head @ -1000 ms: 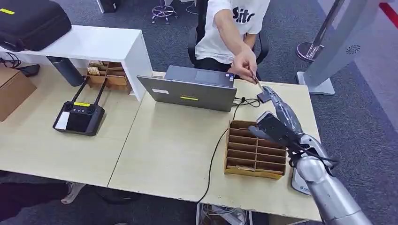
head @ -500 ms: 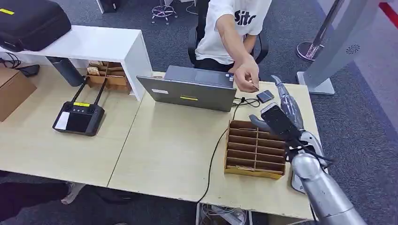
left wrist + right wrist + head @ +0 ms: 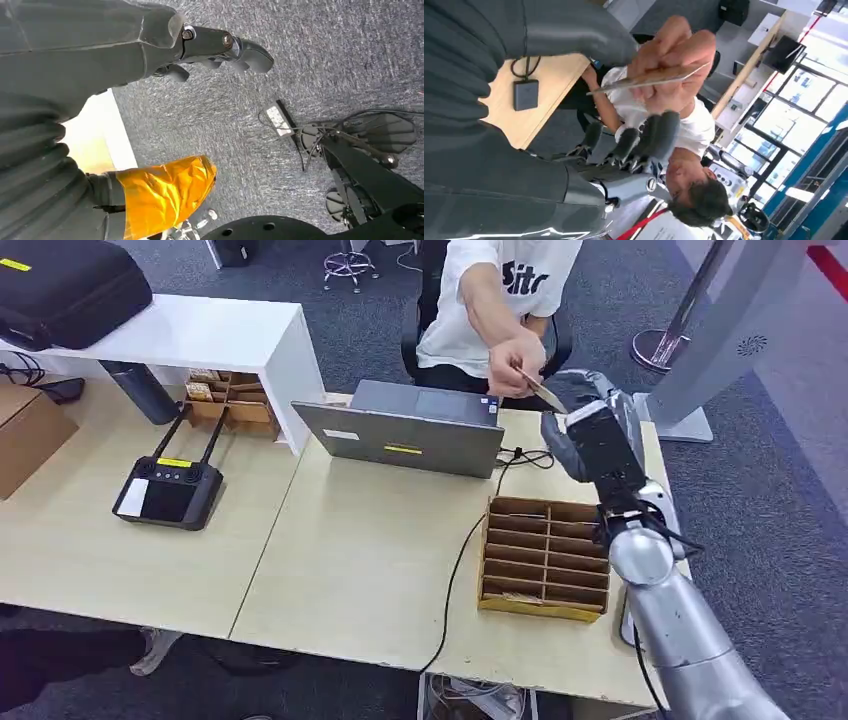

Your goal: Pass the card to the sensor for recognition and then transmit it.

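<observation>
1. Card (image 3: pixel 541 393): held edge-on in the person's hand (image 3: pixel 515 362), above the far edge of the table (image 3: pixel 360 570), just beside the robot's right hand (image 3: pixel 592 435). In the right wrist view the card (image 3: pixel 651 78) is pinched by the person's hand (image 3: pixel 672 65); no robot finger touches it.
2. Right hand: raised at the far right of the table, palm toward the person. Fingers (image 3: pixel 659 136) apart and slightly curled, holding nothing; the card sits just off their tips.
3. Left hand (image 3: pixel 220 47): hangs beside the robot over grey carpet, fingers loosely curled, nothing in them.
4. Sensor (image 3: pixel 526 94): taken to be the small dark square pad with a cable on the table, near the laptop (image 3: pixel 410 430). Nothing on it.
5. Other items: cardboard divider tray (image 3: pixel 543 558) close under the right arm; black remote controller (image 3: pixel 168 490) well apart, on the left half of the table.
6. Progress (judgement): the card is with the person, so the hand-over to the robot is not done yet. Whether the sensor read happened cannot be told. Left: close the right hand on the card and take it from the person.
</observation>
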Robot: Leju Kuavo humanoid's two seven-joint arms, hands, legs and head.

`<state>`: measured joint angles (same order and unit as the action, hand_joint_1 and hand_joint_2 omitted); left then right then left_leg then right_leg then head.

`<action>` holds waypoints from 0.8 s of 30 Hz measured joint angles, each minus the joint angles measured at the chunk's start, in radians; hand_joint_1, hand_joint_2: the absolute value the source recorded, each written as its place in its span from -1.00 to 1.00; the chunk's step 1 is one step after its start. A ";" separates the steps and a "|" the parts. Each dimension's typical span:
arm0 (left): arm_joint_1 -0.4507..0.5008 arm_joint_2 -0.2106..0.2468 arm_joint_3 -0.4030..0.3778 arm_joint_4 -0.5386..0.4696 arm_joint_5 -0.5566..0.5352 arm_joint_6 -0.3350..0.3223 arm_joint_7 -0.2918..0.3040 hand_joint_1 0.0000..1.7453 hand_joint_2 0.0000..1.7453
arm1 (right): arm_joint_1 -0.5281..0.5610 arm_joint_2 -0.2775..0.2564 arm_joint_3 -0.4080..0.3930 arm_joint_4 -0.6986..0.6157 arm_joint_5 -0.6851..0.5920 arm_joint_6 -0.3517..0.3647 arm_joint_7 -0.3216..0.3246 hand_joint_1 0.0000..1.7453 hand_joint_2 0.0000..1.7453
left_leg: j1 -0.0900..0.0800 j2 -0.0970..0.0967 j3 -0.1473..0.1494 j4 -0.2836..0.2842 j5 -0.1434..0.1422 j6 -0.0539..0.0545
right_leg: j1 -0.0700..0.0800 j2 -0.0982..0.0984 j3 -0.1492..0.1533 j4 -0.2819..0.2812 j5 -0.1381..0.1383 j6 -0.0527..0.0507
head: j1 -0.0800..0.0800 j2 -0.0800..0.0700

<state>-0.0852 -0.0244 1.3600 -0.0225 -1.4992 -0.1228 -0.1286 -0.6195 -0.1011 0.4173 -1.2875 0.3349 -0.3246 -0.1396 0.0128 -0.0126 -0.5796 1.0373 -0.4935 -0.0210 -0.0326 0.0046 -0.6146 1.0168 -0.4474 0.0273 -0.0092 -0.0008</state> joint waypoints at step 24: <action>-0.005 -0.005 -0.016 0.000 0.000 0.000 -0.006 -1.00 1.00 | -0.002 0.006 -0.008 -0.003 -0.009 -0.005 -0.009 1.00 1.00 | 0.000 0.000 0.000 0.000 0.000 0.000 | 0.000 0.000 0.000 0.000 0.000 0.000 | 0.000 0.000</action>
<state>-0.0905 -0.0294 1.3443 -0.0225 -1.4992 -0.1228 -0.1350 -0.6210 -0.0954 0.4097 -1.2909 0.3258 -0.3292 -0.1484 0.0128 -0.0126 -0.5797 1.0373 -0.4935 -0.0210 -0.0326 0.0046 -0.6147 1.0167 -0.4474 0.0273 -0.0092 -0.0008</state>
